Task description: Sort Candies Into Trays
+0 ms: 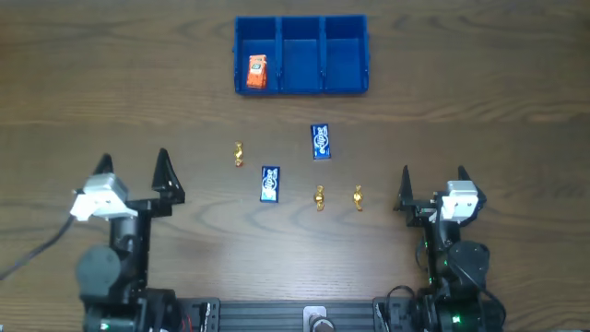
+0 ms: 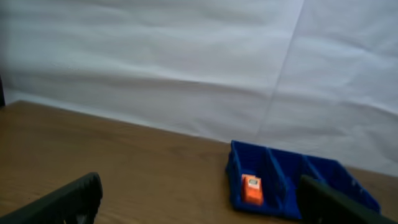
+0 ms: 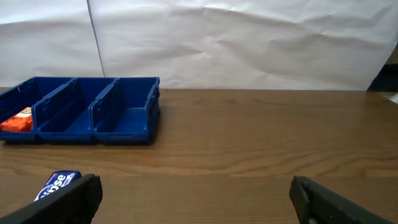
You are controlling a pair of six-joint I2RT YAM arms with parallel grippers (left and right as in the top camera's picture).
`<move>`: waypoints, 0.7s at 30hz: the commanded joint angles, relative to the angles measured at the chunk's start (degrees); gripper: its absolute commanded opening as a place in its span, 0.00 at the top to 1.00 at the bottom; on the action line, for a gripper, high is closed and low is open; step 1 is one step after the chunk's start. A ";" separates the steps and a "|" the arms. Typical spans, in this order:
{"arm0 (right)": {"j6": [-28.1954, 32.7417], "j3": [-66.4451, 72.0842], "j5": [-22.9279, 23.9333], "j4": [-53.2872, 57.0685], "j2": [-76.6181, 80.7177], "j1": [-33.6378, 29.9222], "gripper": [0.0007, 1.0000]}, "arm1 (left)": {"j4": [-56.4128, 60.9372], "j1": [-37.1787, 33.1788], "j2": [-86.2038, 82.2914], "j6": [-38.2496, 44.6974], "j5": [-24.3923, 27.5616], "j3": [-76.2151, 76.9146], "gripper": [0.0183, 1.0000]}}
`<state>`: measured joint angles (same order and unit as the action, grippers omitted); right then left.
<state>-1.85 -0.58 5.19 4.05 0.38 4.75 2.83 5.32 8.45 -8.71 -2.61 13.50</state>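
The left gripper sits near its base with jaws spread wide and empty. The right gripper sits the same way near its own base. An orange candy lies in the blue tray's left compartment. Blue packets and gold candies lie loose on the surface.

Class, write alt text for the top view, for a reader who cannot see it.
A blue three-compartment tray holds one orange candy in its left compartment. Loose on the wooden table lie two blue candies and three gold candies. The left claw and right claw are open.
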 commanded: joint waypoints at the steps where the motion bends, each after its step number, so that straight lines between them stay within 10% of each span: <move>1: 0.85 0.13 0.04 0.17 -0.22 0.37 0.00 | 0.46 -0.92 -7.78 0.98 1.46 -9.81 0.00; 21: 0.85 0.13 0.04 0.17 -0.22 0.37 0.00 | -7.26 -1.22 -8.09 1.01 1.18 -13.20 0.00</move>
<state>-1.85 -0.58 5.13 4.03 0.36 4.75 -2.20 4.49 0.73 -8.69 -1.17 1.54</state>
